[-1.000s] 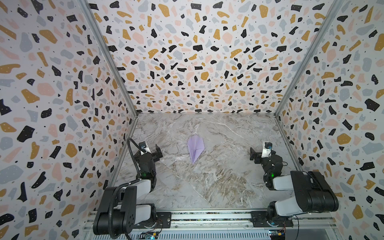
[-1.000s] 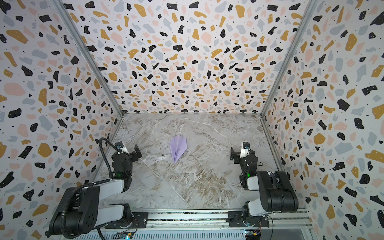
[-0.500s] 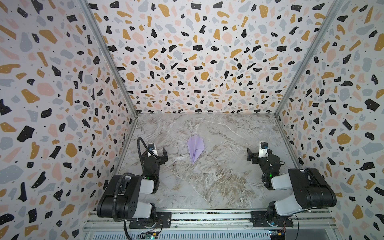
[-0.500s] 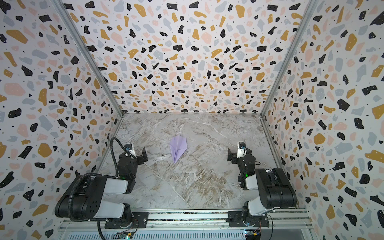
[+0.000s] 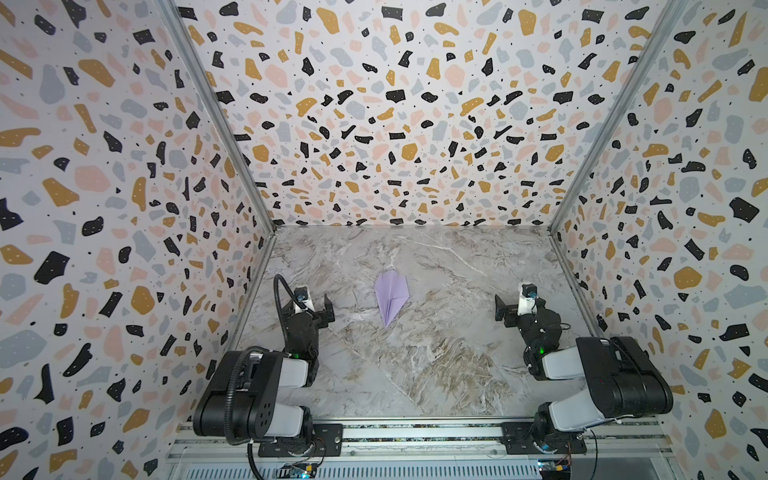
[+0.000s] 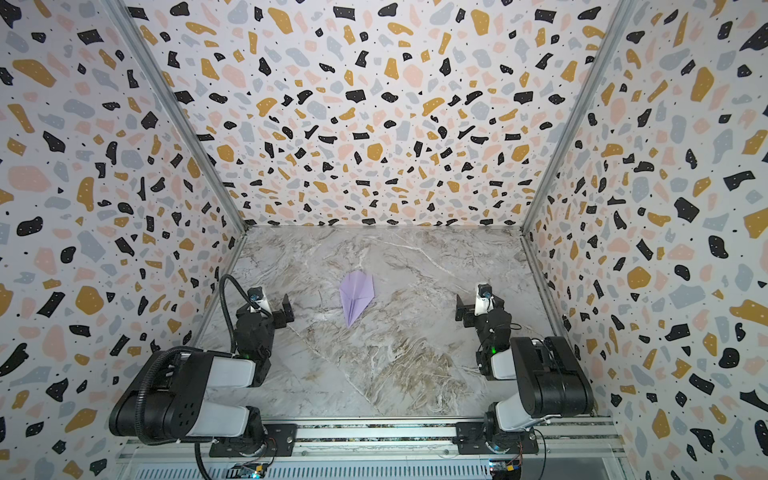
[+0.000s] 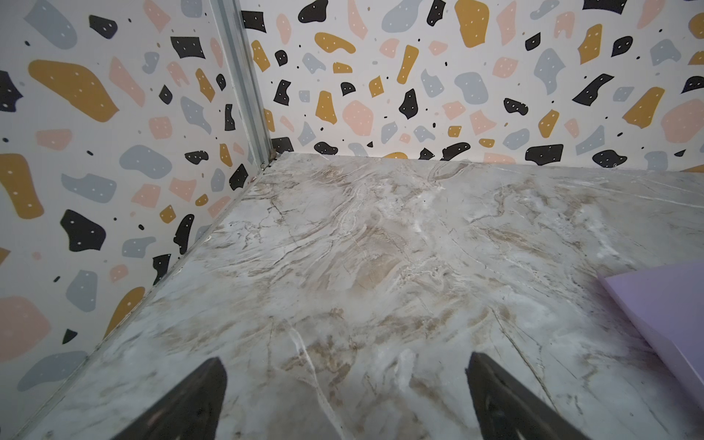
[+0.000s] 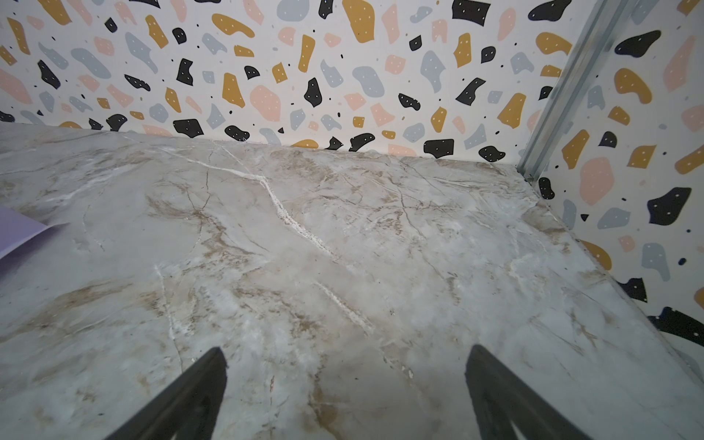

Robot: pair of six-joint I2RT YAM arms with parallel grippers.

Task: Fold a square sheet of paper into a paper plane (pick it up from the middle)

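Observation:
The square sheet of paper lies folded as a pale lilac paper plane [image 5: 390, 297] [image 6: 356, 297], a pointed dart flat on the marble table [image 5: 436, 374], nose toward the front. Nothing touches it. My left gripper [image 5: 309, 306] [image 6: 270, 309] hovers low to its left, open and empty. My right gripper [image 5: 519, 309] [image 6: 478, 309] sits farther off to its right, also open and empty. In the left wrist view the open gripper [image 7: 344, 365] frames bare marble, with the plane's edge [image 7: 663, 316] at the side. The right wrist view shows the same: open gripper [image 8: 344, 358], plane corner [image 8: 15, 232].
Speckled terrazzo-print walls [image 5: 395, 124] close in the table on the left, back and right. A metal rail [image 5: 415, 432] carrying both arm bases runs along the front edge. A black cable [image 5: 280, 299] loops over the left wrist.
The left gripper has shifted slightly toward the middle. The right gripper has shifted a little leftward. The paper plane has not moved.

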